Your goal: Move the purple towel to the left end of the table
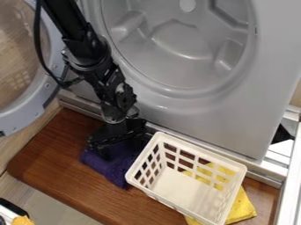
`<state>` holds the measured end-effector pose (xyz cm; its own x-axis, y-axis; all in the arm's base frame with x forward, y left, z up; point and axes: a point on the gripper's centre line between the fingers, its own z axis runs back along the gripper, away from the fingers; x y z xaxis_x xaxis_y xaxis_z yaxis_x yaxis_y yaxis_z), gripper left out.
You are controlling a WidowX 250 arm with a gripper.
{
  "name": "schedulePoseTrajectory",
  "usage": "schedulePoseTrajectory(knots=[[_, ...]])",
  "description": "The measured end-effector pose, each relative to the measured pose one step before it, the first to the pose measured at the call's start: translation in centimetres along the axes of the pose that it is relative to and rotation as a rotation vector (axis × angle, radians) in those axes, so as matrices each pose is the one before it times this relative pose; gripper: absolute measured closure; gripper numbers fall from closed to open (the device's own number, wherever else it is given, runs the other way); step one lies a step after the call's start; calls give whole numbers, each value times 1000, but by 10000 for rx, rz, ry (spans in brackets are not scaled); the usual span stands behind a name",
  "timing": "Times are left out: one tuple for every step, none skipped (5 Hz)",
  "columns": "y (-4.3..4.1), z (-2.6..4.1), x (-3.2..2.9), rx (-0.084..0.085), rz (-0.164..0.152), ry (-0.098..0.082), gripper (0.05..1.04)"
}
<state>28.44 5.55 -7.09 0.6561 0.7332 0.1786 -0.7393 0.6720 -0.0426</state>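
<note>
Running this from a distance, I've got the black two-finger gripper (120,144) hanging left of my landmark, the off-white plastic basket (182,186) with the lattice sides. It's right over the fuzzy dark purple towel (107,166), and it's spread open. The towel is bunched up on the reddish-brown wooden table (50,154), just beside the basket's left corner, between the basket and the table's left end. Can't say whether towel and basket actually touch.

The black arm (97,66) slants down from up and left of the basket, with a black cable (40,48) looping off its left side. Behind the basket there's a big light-grey machine front (206,118) with a round recess in it, and well off to the basket's upper left is a round grey-rimmed door (35,105), swung open. A yellow cloth (242,208) pokes out past the basket's lower right side, and I can see more of it through the lattice. To the right of the basket, some pale metal framing (290,193) runs along the machine's side.
</note>
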Motion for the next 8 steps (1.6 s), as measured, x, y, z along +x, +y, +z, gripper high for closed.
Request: schedulePoseTrajectory(knots=[[625,-159,340,347,114,39,83],[1392,-118,1100,202,497,-13,83],[2520,-31,1051,402,606,27,83],[2073,-274,1356,183,678,-63,83],[1531,-213,893,155,548,6,83],[-30,-4,-55,-67,86,99,83],[-705,99,-570,-83,-258,76,83],[-873,352,-395,-237,-291,18,85]])
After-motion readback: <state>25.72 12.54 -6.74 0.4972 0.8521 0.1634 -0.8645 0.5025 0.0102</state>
